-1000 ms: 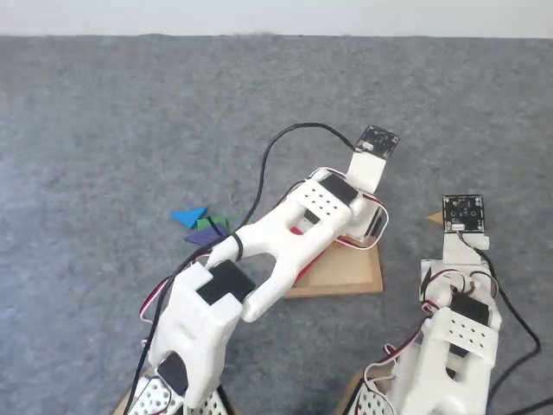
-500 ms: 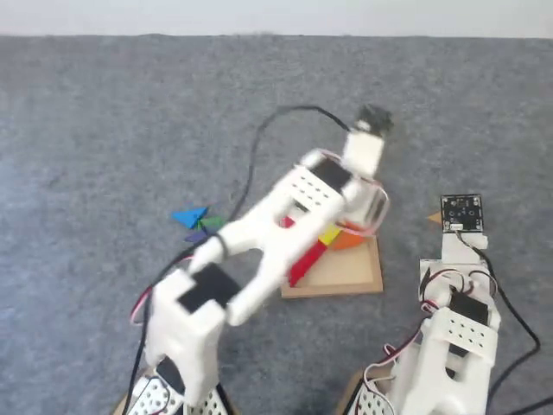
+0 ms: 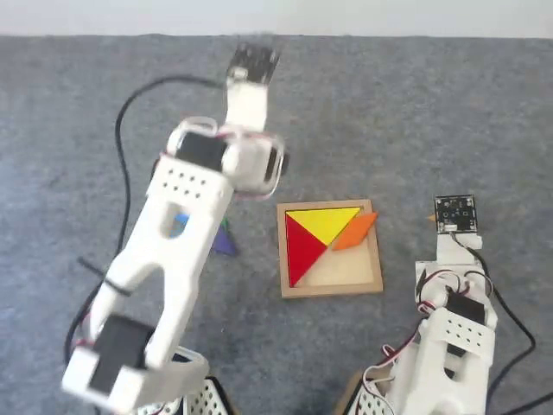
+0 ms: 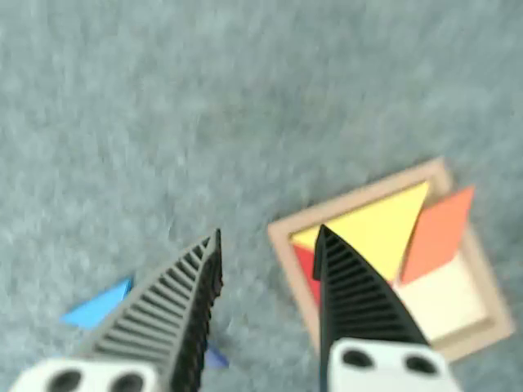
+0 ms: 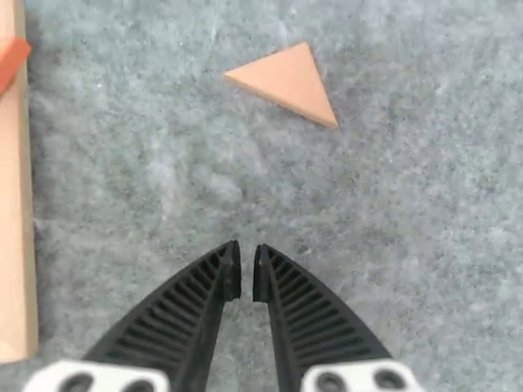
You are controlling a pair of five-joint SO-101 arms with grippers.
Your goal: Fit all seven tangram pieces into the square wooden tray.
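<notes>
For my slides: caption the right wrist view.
Shut right gripper faces a tan triangle on grey mat; tray rim nearby.

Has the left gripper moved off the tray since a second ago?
Yes. The left gripper swung from over the wooden tray to the carpet left of it.

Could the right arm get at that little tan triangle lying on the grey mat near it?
Probably yes. The tan triangle lies flat on the grey mat just ahead of the right gripper, nothing between them. Its jaws are shut, so they would have to open first.
</notes>
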